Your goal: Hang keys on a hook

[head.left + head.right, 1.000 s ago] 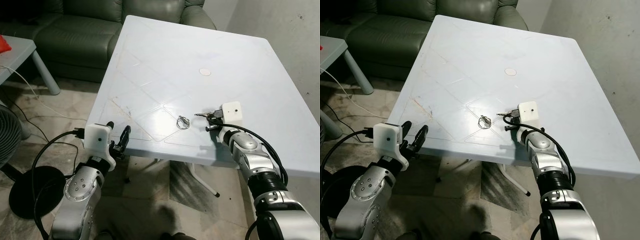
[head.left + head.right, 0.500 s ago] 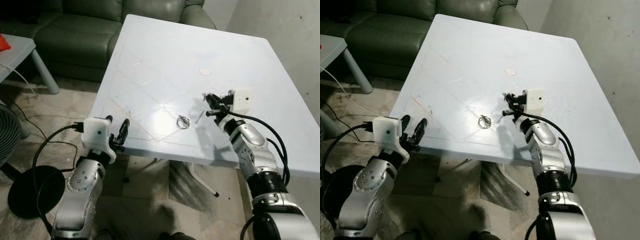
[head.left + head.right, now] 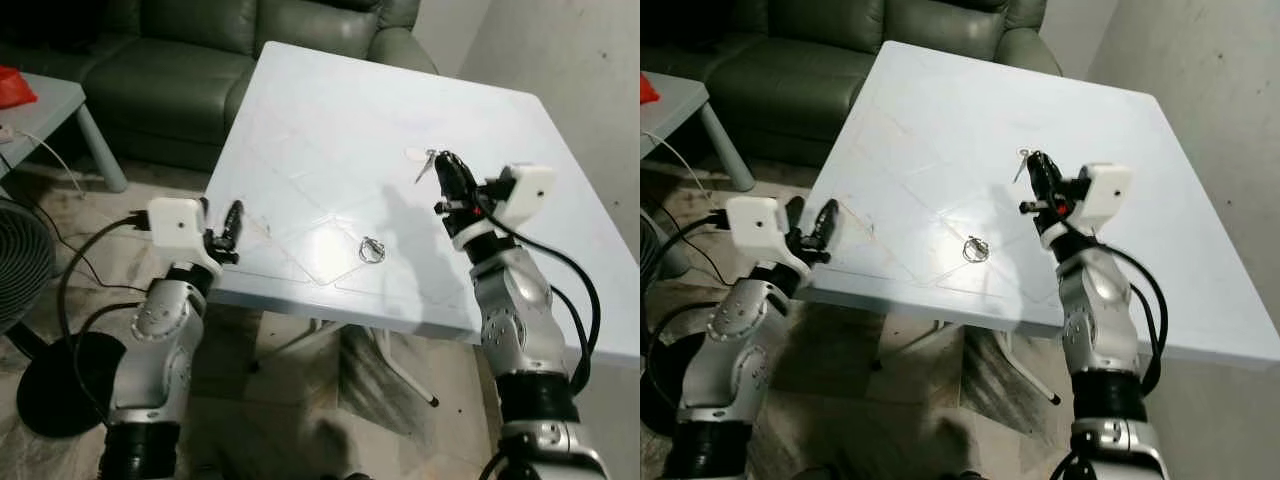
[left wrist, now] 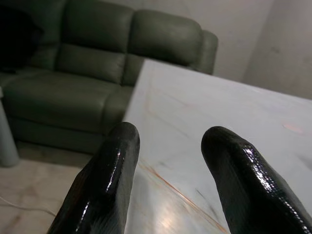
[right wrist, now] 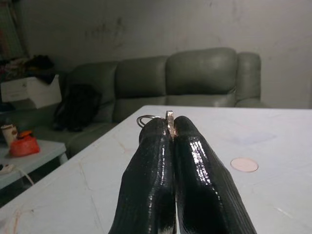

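Note:
My right gripper (image 3: 440, 168) is raised above the white table (image 3: 330, 120), shut on a small silver key (image 3: 425, 161) that pokes out past the fingertips. In the right wrist view the key's edge and a thin ring (image 5: 168, 118) sit pinched between the two black fingers (image 5: 151, 161). A separate metal ring (image 3: 372, 248) lies flat on the table near its front edge, below and to the left of that gripper. My left gripper (image 3: 225, 222) is open at the table's left edge, holding nothing; its fingers (image 4: 105, 170) stand apart over the tabletop.
A small round disc (image 5: 244, 165) lies on the table past the right gripper. A green sofa (image 3: 190, 55) stands behind the table. To the left are a grey side table (image 3: 55, 100), a fan (image 3: 18, 275) and a black round base (image 3: 60, 385). A wall (image 3: 590, 70) runs along the right.
My right gripper has lifted off the table with the key and risen up and back, leaving the ring where it lay. The left arm has risen beside the table edge. The camera shifted.

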Controlling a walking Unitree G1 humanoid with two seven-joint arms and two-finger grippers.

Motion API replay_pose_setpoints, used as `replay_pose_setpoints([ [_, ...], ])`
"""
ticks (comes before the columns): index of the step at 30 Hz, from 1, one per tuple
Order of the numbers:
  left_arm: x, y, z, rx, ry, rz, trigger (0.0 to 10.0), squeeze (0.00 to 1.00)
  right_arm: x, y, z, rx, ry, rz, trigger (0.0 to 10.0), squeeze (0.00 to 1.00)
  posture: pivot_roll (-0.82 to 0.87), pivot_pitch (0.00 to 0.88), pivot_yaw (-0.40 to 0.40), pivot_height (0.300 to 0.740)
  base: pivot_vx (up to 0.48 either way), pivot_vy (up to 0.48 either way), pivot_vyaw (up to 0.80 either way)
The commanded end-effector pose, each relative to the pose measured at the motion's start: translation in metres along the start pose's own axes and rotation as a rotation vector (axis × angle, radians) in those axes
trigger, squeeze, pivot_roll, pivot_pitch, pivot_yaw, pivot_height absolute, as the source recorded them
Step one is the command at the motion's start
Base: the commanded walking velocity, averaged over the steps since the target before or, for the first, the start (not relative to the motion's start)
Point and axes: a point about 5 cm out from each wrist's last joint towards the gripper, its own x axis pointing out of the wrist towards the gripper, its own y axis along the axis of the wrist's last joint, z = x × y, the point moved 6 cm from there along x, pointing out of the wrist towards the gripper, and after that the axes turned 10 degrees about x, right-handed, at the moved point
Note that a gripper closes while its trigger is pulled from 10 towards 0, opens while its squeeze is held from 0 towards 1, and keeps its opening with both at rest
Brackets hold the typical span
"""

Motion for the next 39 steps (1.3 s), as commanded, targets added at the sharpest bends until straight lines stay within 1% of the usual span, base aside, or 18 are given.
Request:
replay_pose_setpoints([
  [1,0.002,-0.001,-0.002,-0.005,0.013,-0.001,10.0,0.00,-0.002,0.012,0.004,-0.023,-0.018,0.033,10.0,0.00,-0.02,0.022,-0.117,0.740,0.000,0.000,0.00],
  [2,0.006,0.001,-0.008,-0.007,0.026,0.006,10.0,0.00,-0.006,0.012,0.007,-0.030,-0.041,0.032,10.0,0.00,-0.03,0.015,-0.109,0.740,0.000,0.000,0.00],
  [3,0.006,0.001,-0.008,-0.007,0.026,0.006,10.0,0.00,-0.006,0.012,0.007,-0.030,-0.041,0.032,10.0,0.00,-0.03,0.015,-0.109,0.740,0.000,0.000,0.00],
  [5,0.010,0.005,-0.015,-0.015,0.039,0.014,10.0,0.00,-0.010,0.011,0.012,-0.049,-0.077,0.017,10.0,0.00,-0.03,0.010,-0.104,0.740,0.000,0.000,0.00],
  [8,0.013,0.007,-0.019,-0.013,0.045,0.019,10.0,0.00,-0.012,0.011,0.012,-0.051,-0.077,0.012,10.0,0.00,-0.04,0.002,-0.091,0.740,0.000,0.000,0.00],
  [11,0.015,0.007,-0.021,-0.008,0.045,0.021,10.0,0.00,-0.011,0.009,0.013,-0.083,-0.086,-0.002,10.0,0.00,-0.04,0.000,-0.087,0.740,0.000,0.000,0.00],
  [16,0.018,0.007,-0.020,-0.005,0.043,0.023,10.0,0.00,-0.009,0.007,0.012,-0.115,-0.093,-0.015,10.0,0.00,-0.04,0.000,-0.082,0.740,0.000,0.000,0.00],
  [25,0.022,0.009,-0.014,-0.023,0.045,0.033,10.0,0.00,-0.003,0.007,0.010,-0.134,-0.082,-0.026,10.0,0.00,-0.03,0.000,-0.087,0.740,0.000,0.000,0.00],
  [30,0.024,0.009,-0.017,-0.013,0.048,0.036,10.0,0.00,-0.001,0.001,0.009,-0.173,-0.077,-0.062,10.0,0.00,-0.02,0.000,-0.088,0.740,0.000,0.000,0.00],
  [35,0.024,0.009,-0.018,-0.004,0.046,0.038,10.0,0.00,0.001,-0.001,0.009,-0.167,-0.086,-0.076,10.0,0.00,-0.02,0.000,-0.086,0.740,0.000,0.000,0.00],
  [39,0.026,0.010,-0.019,0.005,0.041,0.041,10.0,0.00,0.003,-0.003,0.006,-0.181,-0.084,-0.087,10.0,0.00,-0.03,0.000,-0.085,0.740,0.000,0.000,-0.57],
])
